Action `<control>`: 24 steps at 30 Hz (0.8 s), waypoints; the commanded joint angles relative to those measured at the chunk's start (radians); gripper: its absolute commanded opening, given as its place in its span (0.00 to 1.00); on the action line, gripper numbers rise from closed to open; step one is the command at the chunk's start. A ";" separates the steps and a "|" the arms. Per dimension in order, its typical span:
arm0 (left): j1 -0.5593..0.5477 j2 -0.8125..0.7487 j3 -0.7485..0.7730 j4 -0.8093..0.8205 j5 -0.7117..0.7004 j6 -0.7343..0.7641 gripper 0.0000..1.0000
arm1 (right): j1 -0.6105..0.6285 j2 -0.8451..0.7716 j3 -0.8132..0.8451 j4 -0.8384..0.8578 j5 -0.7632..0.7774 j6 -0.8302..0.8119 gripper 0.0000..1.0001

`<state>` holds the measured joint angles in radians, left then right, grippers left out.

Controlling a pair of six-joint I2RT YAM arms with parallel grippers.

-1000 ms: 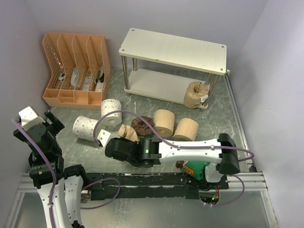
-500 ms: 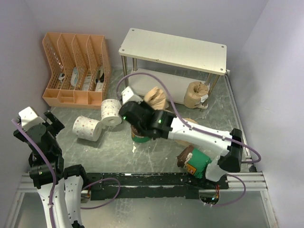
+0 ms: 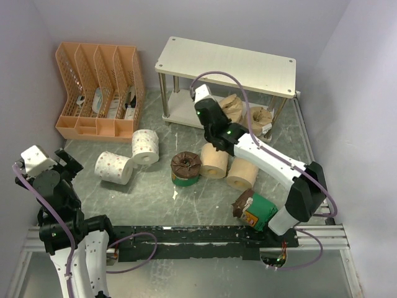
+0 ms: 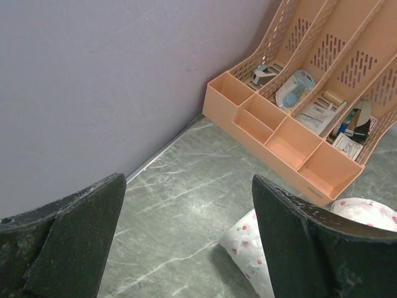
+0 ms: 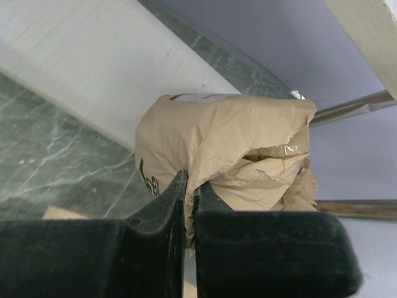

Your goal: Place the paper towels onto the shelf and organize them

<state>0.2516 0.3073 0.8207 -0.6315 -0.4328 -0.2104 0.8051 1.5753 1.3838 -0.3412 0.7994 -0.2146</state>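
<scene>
One tan roll point(image 5: 223, 143), its wrapper pinched by the right gripper point(image 5: 190, 192), hangs at the shelf's point(image 5: 80, 68) lower board. Thin paper could tear and drop it. Left gripper point(image 4: 189, 186) gapes empty.

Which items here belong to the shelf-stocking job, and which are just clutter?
Job: pale cream two-tier shelf; tan wrapped roll pinched by right gripper; tan roll on lower tier; two white speckled rolls; two beige rolls; two green-banded rolls.
Clutter: orange slotted plastic file organizer.

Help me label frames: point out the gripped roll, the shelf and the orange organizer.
tan roll point(image 5: 217, 136), right wrist view, crumpled wrapper.
shelf point(image 3: 229, 62), top view, bare top board.
orange organizer point(image 3: 96, 128), top view, front tray.
</scene>
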 commanded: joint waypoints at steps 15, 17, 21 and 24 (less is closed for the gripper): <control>0.008 -0.011 -0.008 0.041 -0.029 -0.004 0.95 | -0.117 0.068 -0.041 0.210 -0.070 -0.022 0.64; 0.009 -0.008 -0.008 0.041 -0.029 -0.004 0.95 | -0.065 0.001 -0.100 0.309 -0.024 -0.053 0.99; 0.013 -0.004 -0.008 0.041 -0.022 -0.006 0.95 | 0.119 -0.122 -0.175 0.230 -0.019 0.030 1.00; 0.017 -0.001 -0.008 0.041 -0.023 -0.006 0.95 | 0.216 -0.179 -0.268 0.089 -0.023 0.179 1.00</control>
<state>0.2531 0.3046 0.8204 -0.6239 -0.4454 -0.2104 0.9199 1.4849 1.1976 -0.1387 0.7601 -0.2008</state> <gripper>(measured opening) 0.945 0.999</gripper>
